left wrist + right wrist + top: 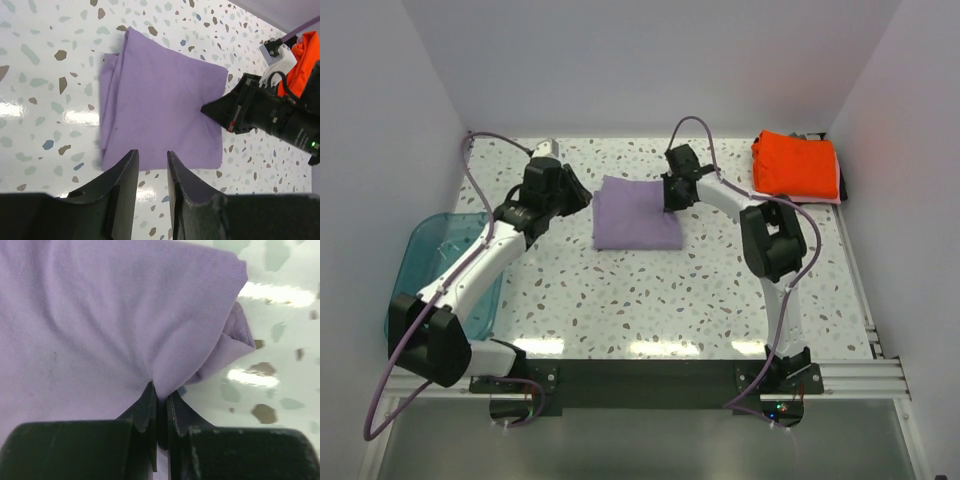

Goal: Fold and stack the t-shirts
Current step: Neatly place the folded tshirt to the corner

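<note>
The lavender-purple t-shirt [635,215] lies folded into a rectangle at the table's middle back; it also shows in the left wrist view [160,95] and the right wrist view [100,315]. My right gripper [160,396] is shut on a pinch of cloth at the shirt's right edge [670,203], also seen in the left wrist view [212,109]. My left gripper [151,161] is open a little and empty, just off the shirt's left edge [582,200]. The orange-red t-shirt [795,163] lies folded at the back right, on thin pink and dark layers.
A teal translucent tub [425,245] stands at the left table edge, under my left arm. White walls close in the back and both sides. The speckled table [650,300] stretches toward the arm bases.
</note>
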`<control>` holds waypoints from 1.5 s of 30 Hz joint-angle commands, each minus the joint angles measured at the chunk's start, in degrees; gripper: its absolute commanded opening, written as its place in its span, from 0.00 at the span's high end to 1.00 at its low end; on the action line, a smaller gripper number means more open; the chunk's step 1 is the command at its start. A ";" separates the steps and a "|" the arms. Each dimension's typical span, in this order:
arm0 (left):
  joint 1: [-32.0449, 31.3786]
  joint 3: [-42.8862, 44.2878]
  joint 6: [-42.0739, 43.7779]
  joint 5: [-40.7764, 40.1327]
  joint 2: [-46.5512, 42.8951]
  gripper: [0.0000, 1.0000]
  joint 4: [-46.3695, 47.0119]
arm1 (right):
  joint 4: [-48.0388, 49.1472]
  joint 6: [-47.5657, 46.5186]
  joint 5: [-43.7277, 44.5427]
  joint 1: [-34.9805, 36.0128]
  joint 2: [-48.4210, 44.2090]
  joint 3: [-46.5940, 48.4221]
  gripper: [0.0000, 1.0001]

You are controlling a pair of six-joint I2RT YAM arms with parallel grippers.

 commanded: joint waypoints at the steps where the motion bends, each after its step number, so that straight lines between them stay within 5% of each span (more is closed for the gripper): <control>1: 0.14 -2.16 6.72 0.95 -3.87 0.66 -3.90 | -6.64 -9.60 5.62 -4.50 -1.86 6.13 1.00; 8: 0.23 -4.97 11.65 3.41 -6.26 0.65 -5.48 | -19.20 -23.23 15.27 -8.37 -0.64 23.18 1.00; 18: 0.32 -6.38 15.26 5.35 -3.71 0.65 -5.31 | -25.02 -33.62 22.14 -13.12 8.32 48.58 1.00; 45: 1.73 -6.73 15.96 9.21 1.13 0.65 -4.96 | -15.44 -36.27 26.62 -23.13 0.94 50.36 1.00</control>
